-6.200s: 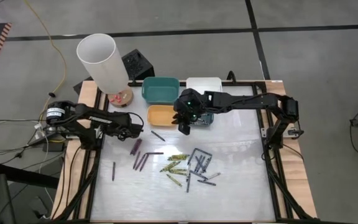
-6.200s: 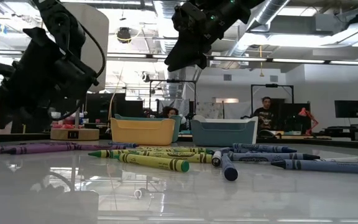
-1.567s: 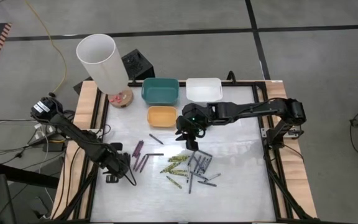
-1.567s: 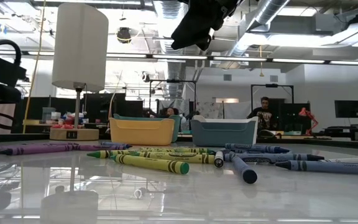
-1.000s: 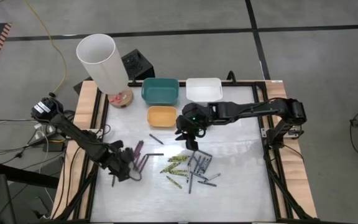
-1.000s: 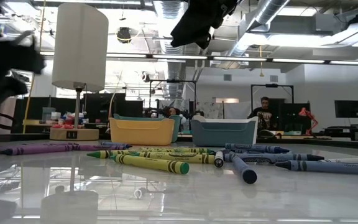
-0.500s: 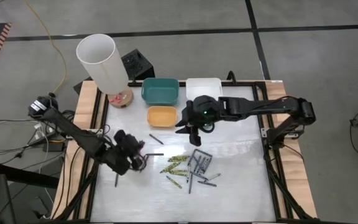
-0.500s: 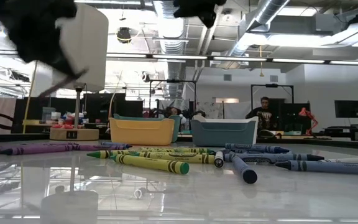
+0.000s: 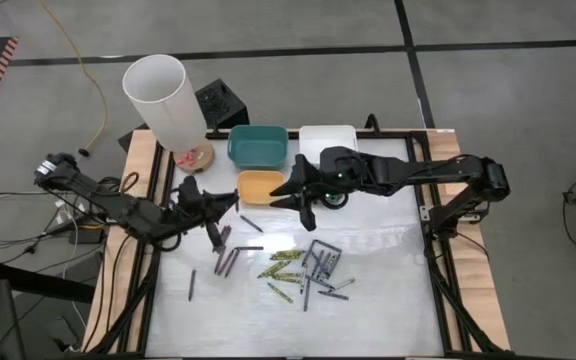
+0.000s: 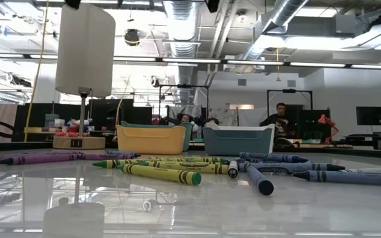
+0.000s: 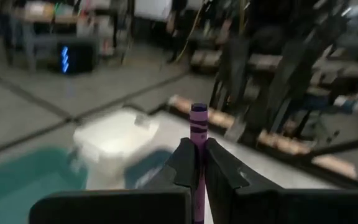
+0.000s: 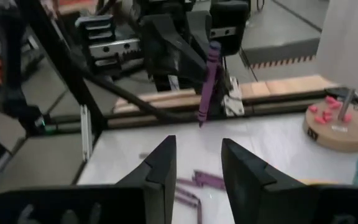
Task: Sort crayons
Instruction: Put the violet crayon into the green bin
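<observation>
Seen from above, the left gripper (image 9: 230, 203) sits in the left-centre of the frame, lifted off the table (image 9: 388, 290), with its fingers pinched on a purple crayon (image 11: 197, 158); its own wrist camera shows that crayon standing up between the two dark fingers (image 11: 182, 167), and the right wrist camera catches the same stick held in the air across from it. The right gripper (image 9: 276, 197) reaches in from the right side of the frame and points toward the left one, at the right edge of the orange bin (image 9: 259, 182); its fingers (image 12: 160, 168) stand apart with nothing between them. The rest of the crayons (image 9: 303, 268) lie loose on the white table in the lower middle of the overhead frame: a few purple ones (image 9: 224, 255) to the left, yellow-green ones (image 9: 285, 262) in the centre, blue and grey ones (image 9: 320, 264) to the right, and one single stick (image 9: 191, 284) further down on the left. A teal bin (image 9: 258, 143) and a white bin (image 9: 328, 136) sit along the upper edge of the table, beside a lamp (image 9: 163, 100) at the upper left.
</observation>
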Action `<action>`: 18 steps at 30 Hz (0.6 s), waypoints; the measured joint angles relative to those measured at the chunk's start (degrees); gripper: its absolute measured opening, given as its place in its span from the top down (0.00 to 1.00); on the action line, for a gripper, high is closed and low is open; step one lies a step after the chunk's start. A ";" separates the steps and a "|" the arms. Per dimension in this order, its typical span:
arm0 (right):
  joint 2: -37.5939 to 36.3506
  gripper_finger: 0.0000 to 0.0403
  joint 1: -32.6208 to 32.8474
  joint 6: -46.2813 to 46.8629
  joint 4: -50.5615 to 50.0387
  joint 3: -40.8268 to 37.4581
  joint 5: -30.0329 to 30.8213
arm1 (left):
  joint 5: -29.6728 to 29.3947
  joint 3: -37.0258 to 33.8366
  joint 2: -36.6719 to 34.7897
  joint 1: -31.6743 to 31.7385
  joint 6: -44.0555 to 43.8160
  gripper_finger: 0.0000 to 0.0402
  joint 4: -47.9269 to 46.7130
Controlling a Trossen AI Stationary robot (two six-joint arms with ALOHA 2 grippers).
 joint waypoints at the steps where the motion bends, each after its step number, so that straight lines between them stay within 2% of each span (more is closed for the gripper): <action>1: 0.00 0.69 0.00 0.53 0.79 0.00 -0.06 | 0.88 0.00 0.02 0.52 2.23 1.00 2.53; 7: 0.02 0.61 -0.53 1.99 1.67 0.00 0.25 | 6.38 0.00 0.42 3.65 8.60 1.00 10.73; 13: 0.07 0.49 -1.22 2.49 5.87 0.00 0.55 | 11.80 0.00 1.31 7.66 7.60 1.00 12.45; 18: 0.07 0.47 -1.46 2.36 6.14 0.00 1.56 | 16.27 0.00 4.07 10.23 7.59 1.00 16.79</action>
